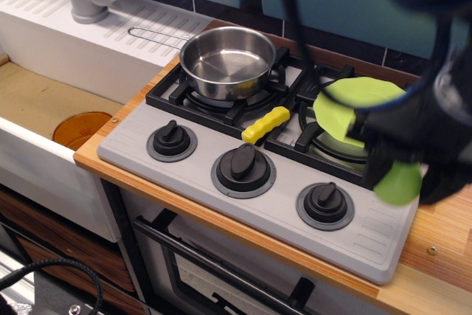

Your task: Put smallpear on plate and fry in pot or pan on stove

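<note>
The tool (402,160) gripped the smallpear (399,184) above the stove's (243,208) right edge, beside the plate (346,108); the fry (266,124) lay outside the pan (226,60); neither placed.

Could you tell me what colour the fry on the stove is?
Bright yellow; the fry shows clearly in the only view.

- Smallpear (399,184): light green.
- Plate (346,105): lime green.
- Fry (266,124): bright yellow, ridged.
- Pan (226,62): shiny silver.
- Stove (221,197): grey, with black grates and knobs.
- Disc (81,129) in the sink: orange.
- Gripper (413,153): black, blurred.
</note>
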Tool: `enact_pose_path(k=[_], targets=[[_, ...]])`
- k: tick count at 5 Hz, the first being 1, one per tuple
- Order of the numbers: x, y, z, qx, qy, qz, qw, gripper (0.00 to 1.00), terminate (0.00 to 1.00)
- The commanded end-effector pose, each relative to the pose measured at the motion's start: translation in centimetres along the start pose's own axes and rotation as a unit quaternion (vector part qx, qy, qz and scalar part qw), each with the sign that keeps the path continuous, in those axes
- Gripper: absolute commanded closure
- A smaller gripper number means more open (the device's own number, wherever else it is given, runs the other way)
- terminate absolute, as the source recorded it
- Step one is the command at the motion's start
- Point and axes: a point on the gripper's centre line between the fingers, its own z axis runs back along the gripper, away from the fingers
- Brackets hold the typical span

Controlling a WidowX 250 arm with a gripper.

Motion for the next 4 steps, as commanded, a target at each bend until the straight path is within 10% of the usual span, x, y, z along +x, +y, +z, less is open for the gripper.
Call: enact_pose_path(k=[1, 4], targets=[[5.2, 1.2, 0.9, -0.022, -0.01, -0.014, 0.9996, 1.0, 0.0], [9.8, 1.9, -0.4, -0.012, -0.016, -0.022, 0.9996, 1.0, 0.0]])
